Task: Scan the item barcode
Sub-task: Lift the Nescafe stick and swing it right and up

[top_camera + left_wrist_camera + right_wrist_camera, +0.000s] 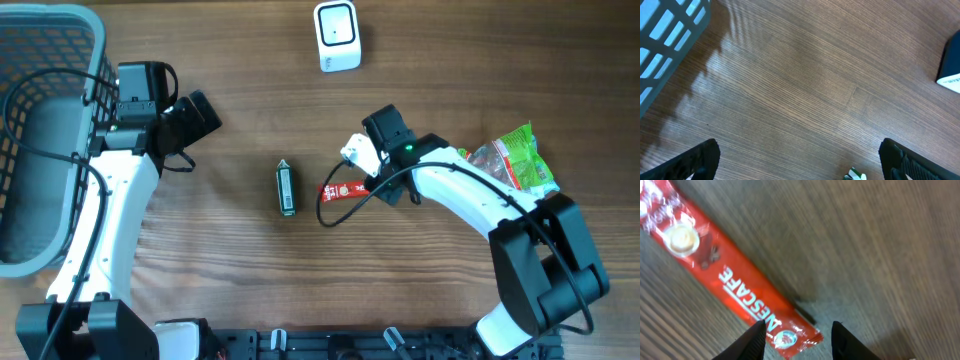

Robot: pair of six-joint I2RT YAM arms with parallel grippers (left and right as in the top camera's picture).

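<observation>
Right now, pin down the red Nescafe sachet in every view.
Overhead: red Nescafe sachet lies just right of centre.
Left wrist: not in it.
Right wrist: diagonal, upper left to bottom centre, its end between the fingertips of the right gripper.
Shared landmark: wooden table, in all three.

Tabletop: wood grain is seen all over, mostly matt, with a soft sheen caught in the left wrist view. The basket at 10 o'clock looks moulded from smooth grey plastic. The scanner at 12 o'clock is cased in fairly glossy white plastic. The red Nescafe stick is wrapped in shiny, lightly creased film. Crinkly glossy film is seen on the green snack bag at 3 o'clock. The left arm and right arm are shelled in smooth white plastic, with the black parts matt.
</observation>
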